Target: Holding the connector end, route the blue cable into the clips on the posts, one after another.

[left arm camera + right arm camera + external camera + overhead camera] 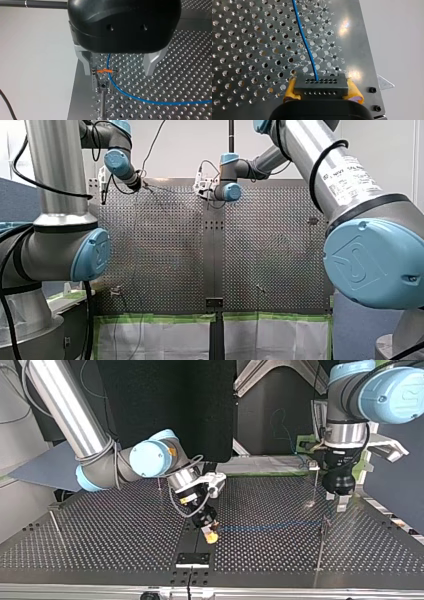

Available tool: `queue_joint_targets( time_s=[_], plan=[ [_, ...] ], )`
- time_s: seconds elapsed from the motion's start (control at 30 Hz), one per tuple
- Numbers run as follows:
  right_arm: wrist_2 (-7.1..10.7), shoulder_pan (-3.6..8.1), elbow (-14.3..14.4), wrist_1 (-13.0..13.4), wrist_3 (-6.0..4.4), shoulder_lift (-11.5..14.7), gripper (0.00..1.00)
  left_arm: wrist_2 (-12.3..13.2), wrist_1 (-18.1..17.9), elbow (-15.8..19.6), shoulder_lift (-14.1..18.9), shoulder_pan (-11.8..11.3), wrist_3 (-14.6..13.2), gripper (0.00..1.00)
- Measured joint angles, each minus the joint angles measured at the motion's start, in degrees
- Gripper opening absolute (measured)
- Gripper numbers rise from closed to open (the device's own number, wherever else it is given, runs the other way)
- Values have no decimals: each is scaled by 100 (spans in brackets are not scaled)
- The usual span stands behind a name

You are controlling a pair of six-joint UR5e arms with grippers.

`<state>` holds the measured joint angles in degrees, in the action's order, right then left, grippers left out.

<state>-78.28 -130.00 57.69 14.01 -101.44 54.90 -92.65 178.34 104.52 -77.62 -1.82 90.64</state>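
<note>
Top view: hovering my right gripper [211, 534] low over the bench [100, 530], stretching the blue cable [270, 526] from it across to a post [320, 549] just beside my left gripper [336, 502]. Left wrist view: spreading metal fingers [86, 65] wide, empty, about the clip [103, 85] carrying the cable. Right wrist view: clamping yellow pads [355, 92] tight on the black connector [321, 86].

Tally: two grippers, my left gripper [336, 501] and my right gripper [211, 535]. One blue cable [308, 47]. One connector [321, 86]. Four posts [55, 527] [159, 484] [315, 482] [321, 547], top view. One perforated table [100, 535].
</note>
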Motion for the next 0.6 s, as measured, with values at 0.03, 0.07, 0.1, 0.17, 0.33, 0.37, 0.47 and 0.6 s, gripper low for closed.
queue_joint_targets(
  time_s=[0.03, 0.07, 0.1, 0.17, 0.33, 0.37, 0.47, 0.6],
  plan=[
    [1, 2, 0, -1, 0, 0, 0, -1, 0, 1, -2, -4, -1, 100],
    [3, 2, 1, 0, 0, 0, 0, -1, 0, 2, -6, -10, -2, 100],
    [4, 2, 1, 1, 0, 0, 0, -2, 0, 1, -6, -15, -2, 100],
    [12, 3, 0, 3, -4, 0, 0, -2, 0, 1, -7, -25, -3, 100],
    [30, 5, 1, 1, -8, -2, 0, -3, 0, -1, -6, -38, -11, 100],
    [34, 4, 1, -3, -8, -1, 0, -3, 0, -1, -6, -38, -19, 100],
    [38, 4, 1, -8, -9, -1, 0, -3, 1, -1, -4, -39, -47, 100],
    [39, -5, 1, -11, -14, -5, 0, -3, 0, 0, -3, -38, -74, 100]
  ],
)
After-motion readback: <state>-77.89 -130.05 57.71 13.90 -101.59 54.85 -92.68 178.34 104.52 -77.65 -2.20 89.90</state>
